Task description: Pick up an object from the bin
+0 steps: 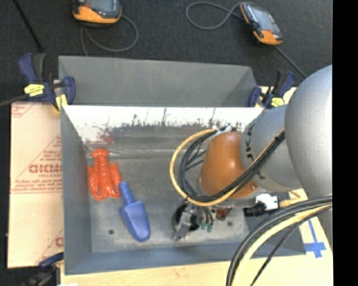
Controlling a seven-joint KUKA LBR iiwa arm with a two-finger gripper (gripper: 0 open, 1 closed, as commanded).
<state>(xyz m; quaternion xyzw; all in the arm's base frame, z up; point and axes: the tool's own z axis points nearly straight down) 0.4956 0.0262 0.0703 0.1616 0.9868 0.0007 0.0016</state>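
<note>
A grey metal bin (156, 184) with a pale, scratched far wall was seen from above, set on a pale board on a dark floor (168, 33). On that floor, beyond the far side, two orange-and-black handheld devices (96, 10) (260, 21) were laid with their cords. The bin's floor was left largely bare. The silver-grey robot arm (305, 134) was brought in from the right and bent downward into the right half of the bin, its wrist wrapped in a rounded orange cover (224, 165) and ringed by looped black and yellow cables (182, 162). The gripper (187, 220) was held low, close to the bin's floor and near the near wall, pointed down. Whether it was open or closed could not be told, and nothing could be made out in its grasp. A blue plastic scoop (134, 215) with a narrow handle was laid just left of the gripper, apart from it, its broad end turned toward the near wall. An orange plastic lobster toy (102, 176) was laid further left, by the left wall, with the scoop's handle at its near right side.
</note>
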